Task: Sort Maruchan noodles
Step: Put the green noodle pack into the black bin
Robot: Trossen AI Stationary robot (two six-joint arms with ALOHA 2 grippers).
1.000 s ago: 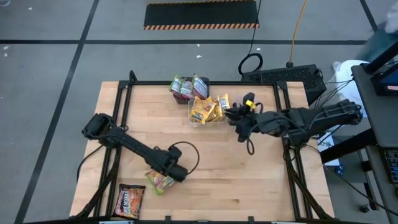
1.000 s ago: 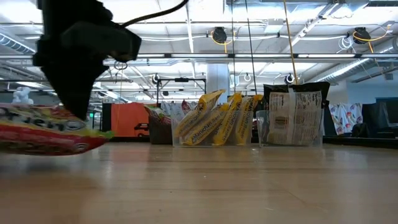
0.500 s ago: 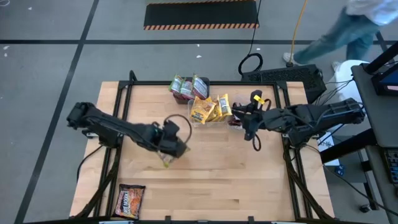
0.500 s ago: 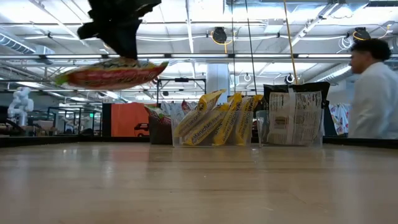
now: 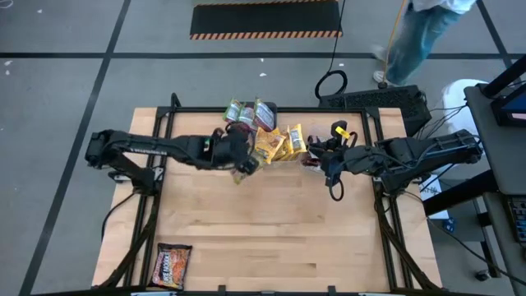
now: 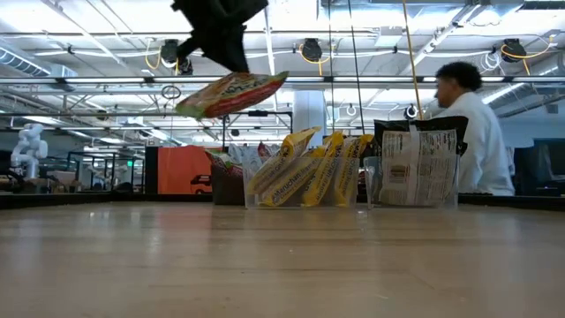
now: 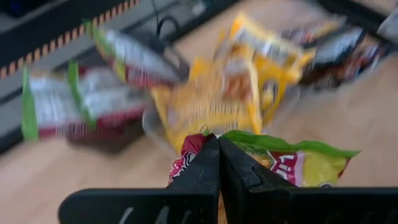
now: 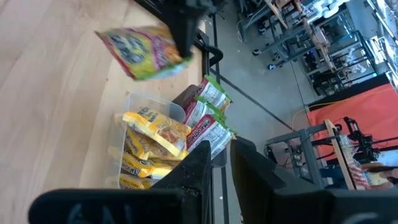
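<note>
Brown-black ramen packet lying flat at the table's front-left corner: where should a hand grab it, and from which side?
Probably by one short edge of the dark brown-black flat plastic ramen packet, coming straight down from above. It lies flat on the wooden table with bare wood around it, so only a thin edge offers a pinch.

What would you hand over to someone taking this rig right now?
Left tool: shut on the green-edged packet, held in the air near the tubs.
Right tool: open, empty, waiting beside the yellow packets' tub.
Done: yellow packets stand in their tub, green-edged ones in the tub behind, dark packets in a third.
Left: drop the held packet in with the green-edged ones, then fetch the dark packet at the table's near edge.
</note>
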